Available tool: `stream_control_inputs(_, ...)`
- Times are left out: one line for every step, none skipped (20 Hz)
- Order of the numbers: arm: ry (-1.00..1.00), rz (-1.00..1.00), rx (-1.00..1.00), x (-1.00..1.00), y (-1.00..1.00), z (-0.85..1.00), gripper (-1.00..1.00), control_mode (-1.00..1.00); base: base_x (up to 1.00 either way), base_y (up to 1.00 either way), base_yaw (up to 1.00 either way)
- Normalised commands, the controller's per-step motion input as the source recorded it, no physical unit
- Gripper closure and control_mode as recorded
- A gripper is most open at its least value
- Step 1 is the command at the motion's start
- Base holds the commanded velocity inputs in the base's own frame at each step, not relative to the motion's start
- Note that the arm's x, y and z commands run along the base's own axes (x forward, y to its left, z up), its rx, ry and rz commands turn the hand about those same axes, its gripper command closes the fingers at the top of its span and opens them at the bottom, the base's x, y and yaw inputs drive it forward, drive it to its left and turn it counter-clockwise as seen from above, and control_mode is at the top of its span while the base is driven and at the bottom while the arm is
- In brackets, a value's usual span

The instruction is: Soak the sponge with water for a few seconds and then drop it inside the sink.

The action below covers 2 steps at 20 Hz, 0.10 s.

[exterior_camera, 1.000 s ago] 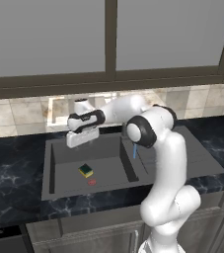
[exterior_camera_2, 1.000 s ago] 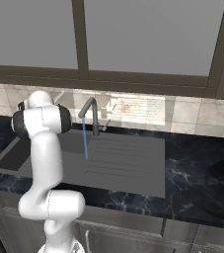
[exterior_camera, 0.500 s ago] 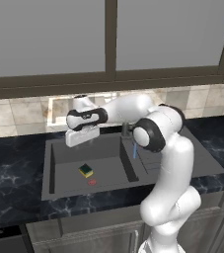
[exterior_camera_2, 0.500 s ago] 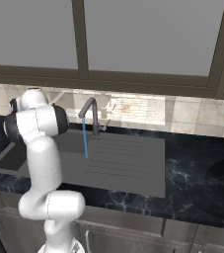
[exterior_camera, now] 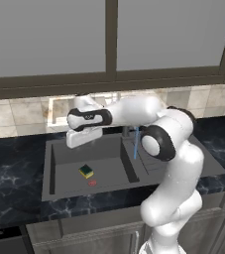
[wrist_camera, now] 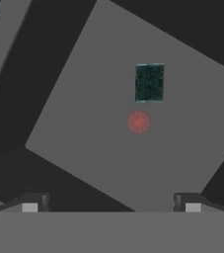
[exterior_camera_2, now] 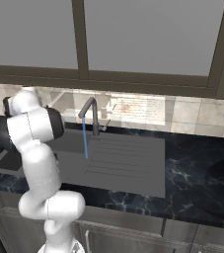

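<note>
One sponge (exterior_camera: 86, 171) lies on the sink (exterior_camera: 64, 158) floor just beside the red drain mark (exterior_camera: 92, 182), under my wide-open, empty claw (wrist_camera: 111, 201).

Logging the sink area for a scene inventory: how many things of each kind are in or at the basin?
Sponge: 1
Red drain mark: 1
Water stream: 1
Faucet: 1
Sink: 1
Total: 5
</note>
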Motion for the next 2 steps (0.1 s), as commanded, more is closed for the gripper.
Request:
stream_control_inputs(0.0,-0.01,0.0,-0.34,-0.03,0.29,-1.0,-1.0,0.0,0.0,0.0)
stream_control_inputs(0.0,-0.01,0.0,-0.33,-0.14,0.32,-1.0,-1.0,0.0,0.0,0.0)
